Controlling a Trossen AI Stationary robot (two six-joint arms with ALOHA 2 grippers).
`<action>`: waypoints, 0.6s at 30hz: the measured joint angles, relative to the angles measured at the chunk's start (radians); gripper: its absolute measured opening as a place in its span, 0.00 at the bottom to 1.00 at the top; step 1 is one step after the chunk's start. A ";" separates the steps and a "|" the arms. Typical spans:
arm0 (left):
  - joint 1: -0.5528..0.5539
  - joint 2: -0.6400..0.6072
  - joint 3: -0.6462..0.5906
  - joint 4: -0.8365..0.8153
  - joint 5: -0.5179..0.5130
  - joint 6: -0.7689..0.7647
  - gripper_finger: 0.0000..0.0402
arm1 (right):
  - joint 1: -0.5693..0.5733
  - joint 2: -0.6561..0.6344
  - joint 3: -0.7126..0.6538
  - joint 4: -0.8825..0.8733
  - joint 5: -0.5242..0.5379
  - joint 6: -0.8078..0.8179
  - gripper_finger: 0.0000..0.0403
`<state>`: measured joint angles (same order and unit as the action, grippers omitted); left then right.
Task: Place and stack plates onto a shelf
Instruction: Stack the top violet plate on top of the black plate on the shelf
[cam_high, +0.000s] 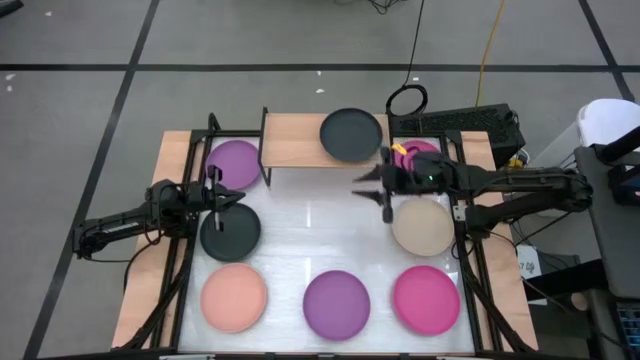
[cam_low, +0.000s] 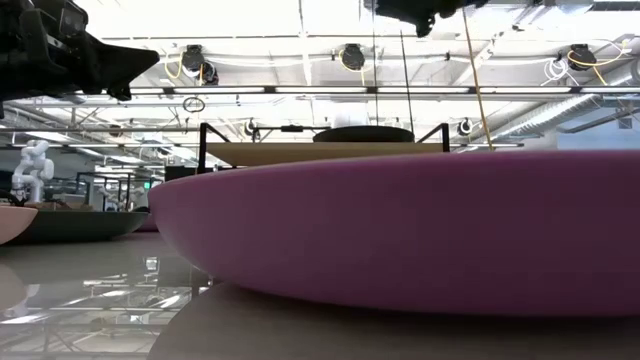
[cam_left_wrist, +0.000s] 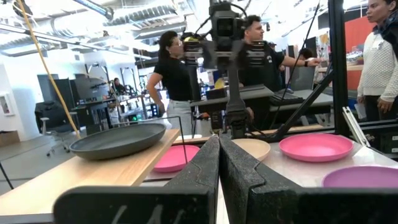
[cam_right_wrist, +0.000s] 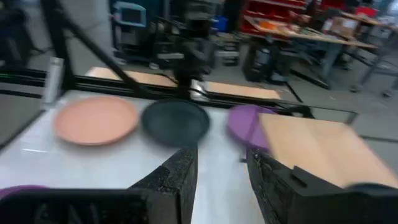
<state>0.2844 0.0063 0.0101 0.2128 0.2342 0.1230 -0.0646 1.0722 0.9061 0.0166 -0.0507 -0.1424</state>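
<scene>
Seen from above, a round matte black plate (cam_high: 351, 134) is found lying on the right part of the low light-wood shelf on black metal legs (cam_high: 293, 140). The right gripper (cam_high: 377, 186) is held above the white tabletop (cam_high: 310, 240) just near of the shelf, its fingers parted and empty. The left gripper (cam_high: 222, 192) is poised over the far edge of a second black plate (cam_high: 230, 232), fingers pressed together. A purple plate (cam_high: 236, 163) lies left of the shelf, a beige plate (cam_high: 423, 226) at the right, and salmon (cam_high: 234, 297), purple (cam_high: 337, 304) and magenta (cam_high: 426, 298) plates line the near edge.

At table height, the purple plate (cam_low: 420, 235) fills the foreground; the shelf (cam_low: 320, 152) with its black plate (cam_low: 363, 133) is seen behind.

From the left wrist, clenched fingers (cam_left_wrist: 205, 171) are shown, with people standing beyond.

From the right wrist, spread fingers (cam_right_wrist: 180, 177) are seen.
</scene>
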 joint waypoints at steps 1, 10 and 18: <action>0.000 0.000 0.000 0.000 0.000 0.000 0.04 | 0.022 -0.011 -0.026 0.022 0.003 0.006 0.30; 0.000 0.000 0.000 0.000 0.000 0.000 0.04 | 0.165 -0.042 -0.290 0.440 0.025 0.026 0.30; 0.000 0.000 0.000 0.001 0.000 -0.002 0.04 | 0.199 -0.043 -0.413 0.670 0.030 0.069 0.30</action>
<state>0.2844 0.0060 0.0101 0.2140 0.2340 0.1214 0.1341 1.0290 0.4932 0.6867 -0.0207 -0.0739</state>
